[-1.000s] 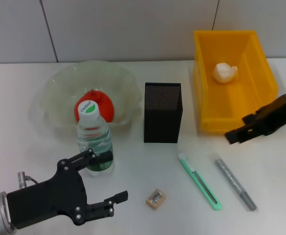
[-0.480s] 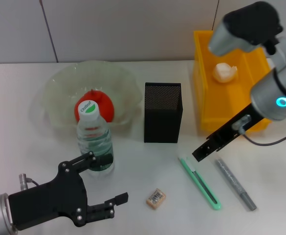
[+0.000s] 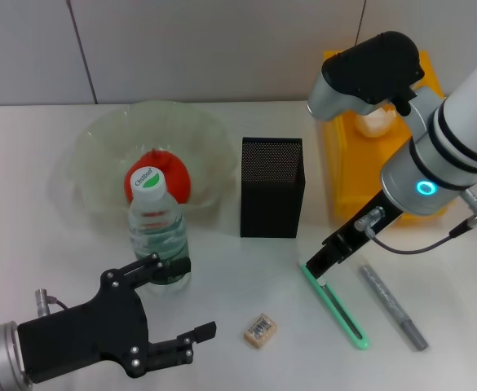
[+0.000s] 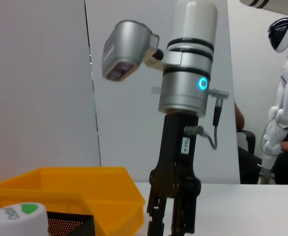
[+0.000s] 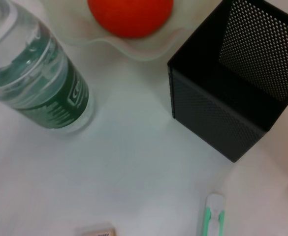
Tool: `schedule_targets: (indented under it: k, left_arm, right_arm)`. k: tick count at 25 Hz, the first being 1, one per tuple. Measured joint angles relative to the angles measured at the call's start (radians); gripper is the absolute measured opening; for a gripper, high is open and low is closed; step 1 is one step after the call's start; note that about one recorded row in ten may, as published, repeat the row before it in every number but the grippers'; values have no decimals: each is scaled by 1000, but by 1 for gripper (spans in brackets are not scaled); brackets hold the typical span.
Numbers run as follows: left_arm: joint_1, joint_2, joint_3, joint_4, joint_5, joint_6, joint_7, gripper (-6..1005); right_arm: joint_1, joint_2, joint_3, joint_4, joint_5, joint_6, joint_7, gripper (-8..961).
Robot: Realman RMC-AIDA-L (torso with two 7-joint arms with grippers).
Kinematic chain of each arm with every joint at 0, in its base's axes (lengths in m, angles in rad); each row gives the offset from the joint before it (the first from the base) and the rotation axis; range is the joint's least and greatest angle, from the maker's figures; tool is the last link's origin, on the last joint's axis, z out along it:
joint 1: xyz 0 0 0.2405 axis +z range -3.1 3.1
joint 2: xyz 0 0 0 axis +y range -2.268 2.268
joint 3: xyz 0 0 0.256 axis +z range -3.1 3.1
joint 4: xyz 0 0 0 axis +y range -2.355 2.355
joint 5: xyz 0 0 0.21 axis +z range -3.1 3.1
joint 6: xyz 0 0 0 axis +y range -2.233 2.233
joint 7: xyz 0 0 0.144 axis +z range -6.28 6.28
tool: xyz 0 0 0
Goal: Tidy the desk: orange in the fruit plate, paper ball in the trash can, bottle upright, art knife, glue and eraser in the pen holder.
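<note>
The orange [image 3: 158,173] lies in the clear fruit plate [image 3: 91,147]. The bottle [image 3: 156,236] stands upright in front of the plate. The black mesh pen holder [image 3: 271,187] stands mid-table. The green art knife [image 3: 336,305], the grey glue stick [image 3: 393,305] and the eraser [image 3: 259,331] lie on the table. The paper ball [image 3: 375,124] lies in the yellow trash can [image 3: 348,183], partly hidden by my right arm. My right gripper [image 3: 320,262] is open just above the knife's far end. My left gripper [image 3: 191,297] is open and empty beside the bottle's base.
The right wrist view shows the bottle [image 5: 40,88], the orange [image 5: 130,12], the pen holder [image 5: 232,98] and the knife's end [image 5: 212,216]. The left wrist view shows my right gripper [image 4: 169,223] pointing down beside the trash can [image 4: 60,187].
My right arm has swung in from beside the trash can and come down over the far end of the art knife. The left arm has barely moved.
</note>
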Motion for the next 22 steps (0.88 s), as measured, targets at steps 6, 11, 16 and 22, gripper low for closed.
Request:
schedule_targets:
  k: [6, 11, 16, 22]
  left_arm:
    - [-8, -1, 1, -11, 1, 0, 2, 815]
    - [-13, 0, 0, -11, 1, 0, 2, 815]
    - [-14, 0, 1, -11, 2, 0, 1, 815]
    - [-14, 1, 2, -12, 3, 0, -1, 815]
  right_arm:
    - [19, 5, -12, -96, 11, 88, 2, 729]
    - [60, 9, -30, -182, 12, 133, 4, 729]
    - [81, 11, -53, -232, 13, 169, 5, 730]
    - [86, 11, -55, -249, 15, 178, 5, 729]
